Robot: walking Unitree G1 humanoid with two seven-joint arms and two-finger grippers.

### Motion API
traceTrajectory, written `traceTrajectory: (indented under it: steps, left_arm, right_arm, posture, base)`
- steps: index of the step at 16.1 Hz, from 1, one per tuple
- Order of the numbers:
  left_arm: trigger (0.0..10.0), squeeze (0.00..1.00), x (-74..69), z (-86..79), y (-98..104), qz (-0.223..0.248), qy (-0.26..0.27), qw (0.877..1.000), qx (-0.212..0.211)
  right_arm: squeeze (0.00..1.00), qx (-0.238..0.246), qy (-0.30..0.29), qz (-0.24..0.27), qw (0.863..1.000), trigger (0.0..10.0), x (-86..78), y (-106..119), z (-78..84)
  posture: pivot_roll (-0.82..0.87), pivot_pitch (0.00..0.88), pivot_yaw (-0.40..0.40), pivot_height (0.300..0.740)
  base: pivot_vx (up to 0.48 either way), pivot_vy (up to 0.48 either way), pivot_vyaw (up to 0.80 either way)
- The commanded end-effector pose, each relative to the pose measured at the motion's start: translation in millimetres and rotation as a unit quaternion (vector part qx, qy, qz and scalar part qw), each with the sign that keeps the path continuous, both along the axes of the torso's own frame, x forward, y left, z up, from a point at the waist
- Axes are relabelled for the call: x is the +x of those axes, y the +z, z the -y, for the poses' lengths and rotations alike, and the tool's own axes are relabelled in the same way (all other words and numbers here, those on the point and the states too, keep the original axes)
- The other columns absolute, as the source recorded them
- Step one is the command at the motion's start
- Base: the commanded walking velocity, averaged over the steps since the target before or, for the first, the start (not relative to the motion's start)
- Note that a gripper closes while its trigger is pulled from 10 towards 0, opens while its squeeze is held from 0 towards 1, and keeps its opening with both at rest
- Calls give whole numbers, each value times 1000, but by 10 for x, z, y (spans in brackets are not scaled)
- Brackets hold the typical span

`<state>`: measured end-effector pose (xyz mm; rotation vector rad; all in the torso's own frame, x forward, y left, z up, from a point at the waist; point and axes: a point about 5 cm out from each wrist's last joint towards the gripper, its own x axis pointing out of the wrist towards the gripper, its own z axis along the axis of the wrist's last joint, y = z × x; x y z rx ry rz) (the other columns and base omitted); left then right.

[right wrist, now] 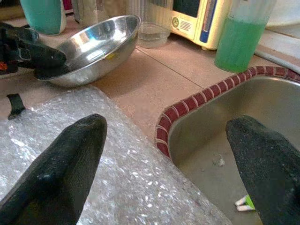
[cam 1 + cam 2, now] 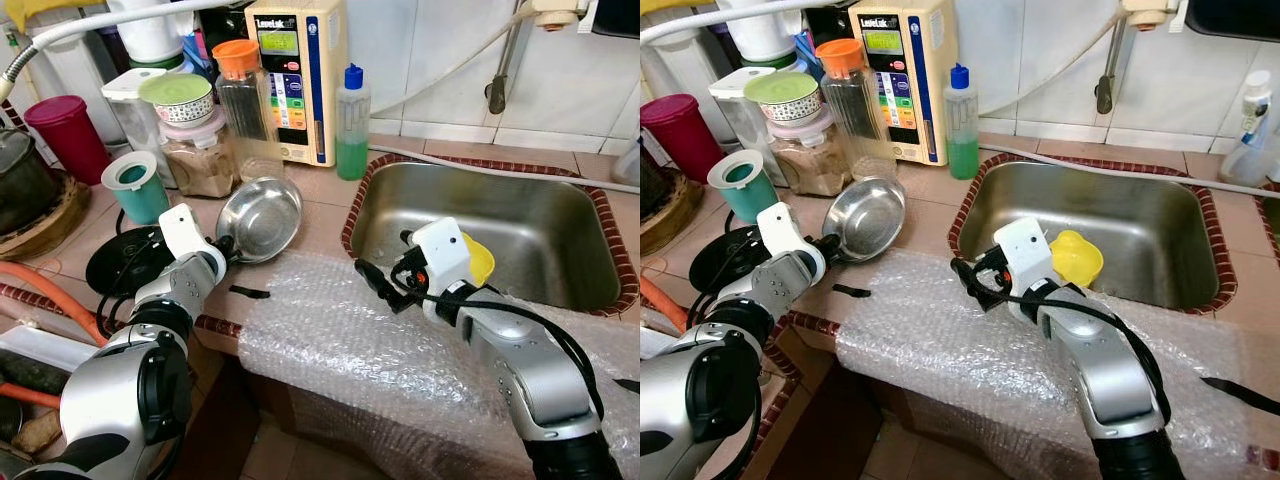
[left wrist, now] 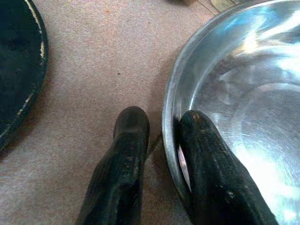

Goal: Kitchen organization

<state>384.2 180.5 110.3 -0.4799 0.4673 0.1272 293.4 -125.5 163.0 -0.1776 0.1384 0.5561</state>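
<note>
A shiny steel bowl (image 2: 262,218) rests tilted on the tiled counter, left of the steel sink (image 2: 520,215). My left gripper (image 2: 222,248) is open around the bowl's near rim. In the left wrist view one black finger (image 3: 211,164) lies inside the bowl (image 3: 234,93) and the other outside. My right gripper (image 2: 375,280) hangs open over the bubble wrap (image 2: 350,340) at the sink's near left corner, holding nothing. From the right wrist, the bowl (image 1: 93,49) lies ahead beyond the wrap. A yellow object (image 2: 480,258) sits in the sink behind the right wrist.
A black round pan (image 2: 125,260) and a teal cup (image 2: 135,185) stand left of the bowl. Jars, a green soap bottle (image 2: 352,125) and a cream water appliance (image 2: 295,80) line the back wall. A small black piece (image 2: 250,292) lies at the wrap's edge.
</note>
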Motion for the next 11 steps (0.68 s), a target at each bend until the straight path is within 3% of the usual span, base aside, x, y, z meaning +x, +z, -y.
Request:
traceTrajectory:
  steps: [1,4,7,11]
  left_arm:
    - [0,0,-12,-34,-16,-1,1,1000,15]
    - [0,0,42,-7,94,26,-23,998,48]
    - [0,0,51,45,103,37,-37,997,51]
    - [0,0,57,315,103,73,-82,994,11]
  right_arm:
    - [0,3,-1,-1,1000,10000,26,18,1]
    - [0,0,-1,-4,1000,10000,26,0,10]
    - [0,8,-3,-4,1000,10000,56,12,-8]
    - [0,104,-25,-48,993,10000,114,-7,-62]
  posture:
    - [-14,0,90,740]
    - [-13,0,83,740]
    - [-6,0,81,740]
    - [-14,0,64,740]
  base:
    - [0,0,0]
    - [0,0,0]
    - [0,0,0]
    - [0,0,0]
